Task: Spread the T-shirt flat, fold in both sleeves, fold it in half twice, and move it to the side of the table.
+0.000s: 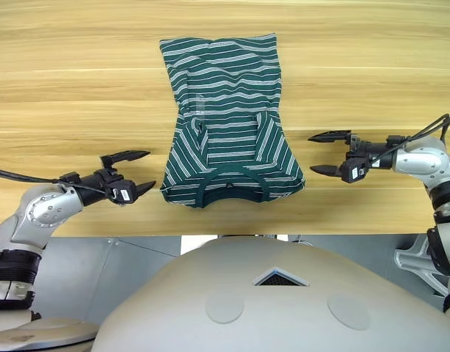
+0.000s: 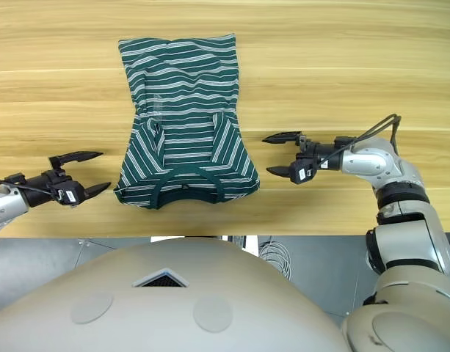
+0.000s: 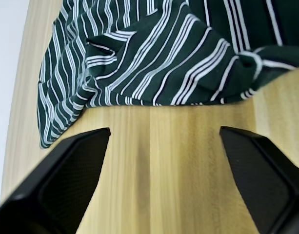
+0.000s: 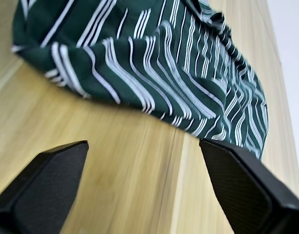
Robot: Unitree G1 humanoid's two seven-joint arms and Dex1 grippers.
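**Both hands open, flanking the collar end of the shirt**

The T-shirt (image 1: pixel 228 117) lies on the tabletop (image 1: pixel 63 88) with its long axis running 12 to 6 o'clock, the hem at 12 and the collar (image 1: pixel 234 183) at 6, close to the near edge. Both sleeves look already turned in over the chest, though the overlapping layers are hard to read for certain.

The left hand (image 1: pixel 150 169) sits at about 8 o'clock from the shirt's middle, just beside the shoulder corner. Its fingers are spread wide and hold nothing. The right hand (image 1: pixel 312 152) sits at about 4 o'clock, near the other shoulder edge, and is likewise spread and empty. Each hand points inward at the cloth, and neither touches it.

The next step is probably the first half-fold, and it turns on this layout. The shoulder corners lie directly inward of each hand, at 3 o'clock from the left and 9 o'clock from the right. The fold would carry the collar end toward 12, along the long axis. The left hand seems slightly nearer its corner.
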